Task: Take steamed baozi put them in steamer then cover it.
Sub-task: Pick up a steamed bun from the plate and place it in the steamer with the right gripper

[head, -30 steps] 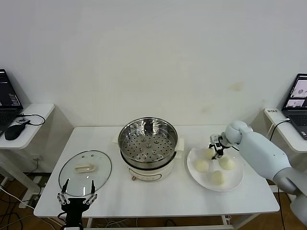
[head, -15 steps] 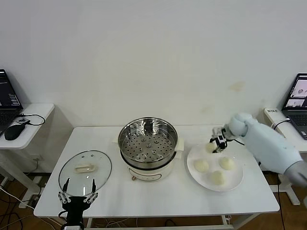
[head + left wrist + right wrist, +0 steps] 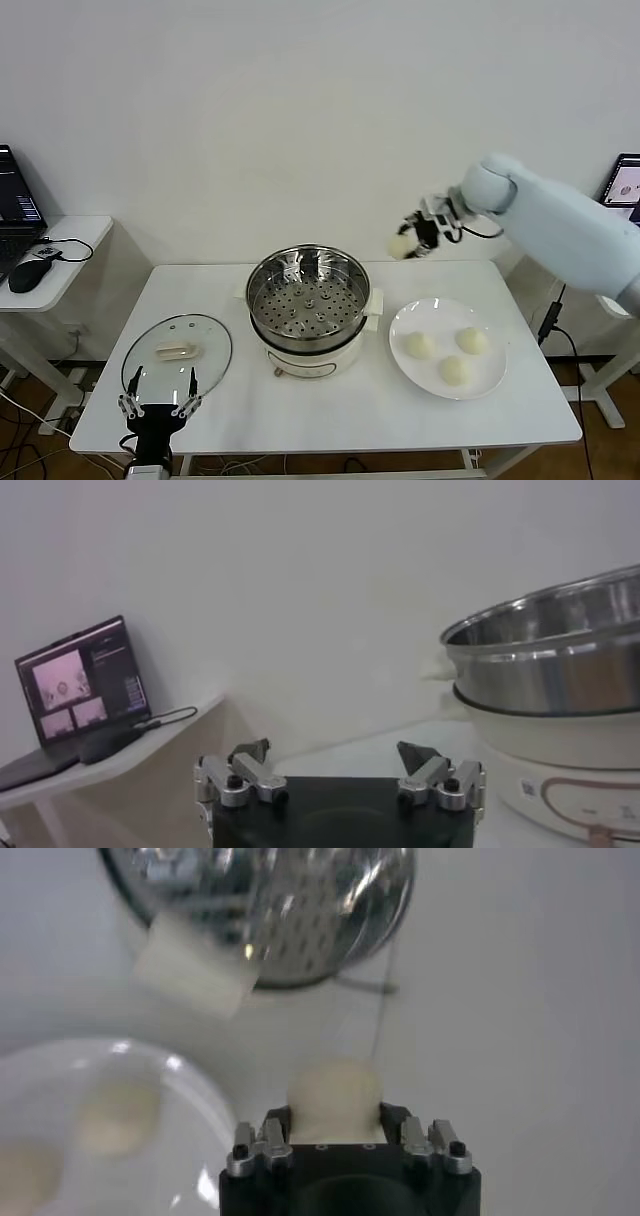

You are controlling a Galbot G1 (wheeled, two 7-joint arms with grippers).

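Right gripper (image 3: 411, 240) hanging in the air, clamped on one steamed baozi (image 3: 400, 245); in the right wrist view, bun (image 3: 335, 1094) sitting snug between the two fingers (image 3: 262, 1134), bulging out past the tips. Riding well above the table (image 3: 330, 410), off to the plate side of the steamer (image 3: 308, 300) and higher than its rim, not yet over the perforated basket. Below that gripper and toward the robot, white plate (image 3: 448, 348) lying flat, carrying three more buns (image 3: 419, 345) grouped loosely, none touching another. From the right wrist camera, steamer basket (image 3: 290, 903) showing beyond the held bun and plate (image 3: 90, 1118) just beside the gripper, both far beneath it.

Left gripper (image 3: 158, 412) idling well above the near table edge, fingers spread wide and gripping nothing; pointing forward at the cover (image 3: 178, 358), fingertips overlapping its near rim in the head view, but not touching it. Cover lying flat on the table, cream handle up, just beside the steamer base and not touching it. In the left wrist view, both fingers (image 3: 245, 777) standing well apart, with the steamer wall (image 3: 555, 650) rising ahead and off to one side, and a laptop (image 3: 82, 675) on a side table farther off.
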